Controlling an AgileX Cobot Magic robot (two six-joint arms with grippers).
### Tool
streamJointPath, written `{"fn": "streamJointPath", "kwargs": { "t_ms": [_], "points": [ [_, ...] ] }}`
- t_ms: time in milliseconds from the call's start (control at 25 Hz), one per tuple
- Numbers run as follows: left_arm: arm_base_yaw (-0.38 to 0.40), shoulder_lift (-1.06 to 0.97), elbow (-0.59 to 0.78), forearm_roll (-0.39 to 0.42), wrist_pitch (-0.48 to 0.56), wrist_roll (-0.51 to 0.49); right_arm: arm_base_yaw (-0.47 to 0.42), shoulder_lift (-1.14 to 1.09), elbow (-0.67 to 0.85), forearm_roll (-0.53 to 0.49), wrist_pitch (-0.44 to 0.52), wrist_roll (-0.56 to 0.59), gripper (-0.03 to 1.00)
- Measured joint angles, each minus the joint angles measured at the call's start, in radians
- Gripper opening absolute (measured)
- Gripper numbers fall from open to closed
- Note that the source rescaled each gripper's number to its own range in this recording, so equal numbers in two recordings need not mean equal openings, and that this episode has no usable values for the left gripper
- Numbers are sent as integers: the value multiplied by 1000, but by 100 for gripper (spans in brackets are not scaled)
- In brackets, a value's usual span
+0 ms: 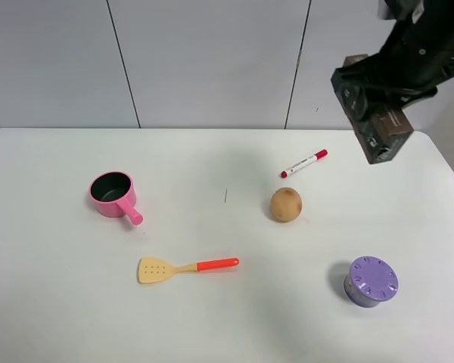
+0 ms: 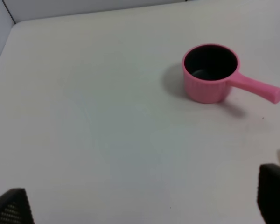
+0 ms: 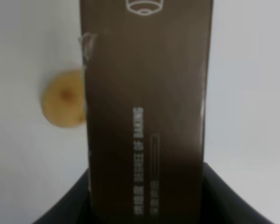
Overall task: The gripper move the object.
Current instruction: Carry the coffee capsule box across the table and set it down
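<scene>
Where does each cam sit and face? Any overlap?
Exterior high: mounted high, looks down on the table; right gripper at right, clamping the carton.
Left wrist: looks down at the pink pot; left gripper open, both fingertips showing.
Right wrist: looks down along the carton to the potato; gripper fingers flank the carton.
Shared: pink pot, exterior and left wrist; carton and potato, exterior and right wrist.

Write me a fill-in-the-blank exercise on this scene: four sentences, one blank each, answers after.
1. The dark brown carton is off the table, held by the gripper of the ____ arm.
2. The pot with the black inside is ____ on the outside.
3. The marker has a ____ cap.
4. The jar to the right of the spatula has a ____ lid.
Missing words: right; pink; red; purple.
</scene>
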Motion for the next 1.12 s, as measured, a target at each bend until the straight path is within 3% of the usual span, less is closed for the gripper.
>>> {"fn": "streamJointPath", "kwargs": {
  "t_ms": [440, 800, 1120],
  "points": [
    [0, 0, 0, 0, 0, 0, -153, -61, 239, -25, -11, -22, 0],
    [0, 0, 0, 0, 0, 0, -254, -46, 423, -33, -300, -22, 0],
    [0, 0, 0, 0, 0, 0, -267, 134, 435, -33, -485, -22, 0]
  ]
}}
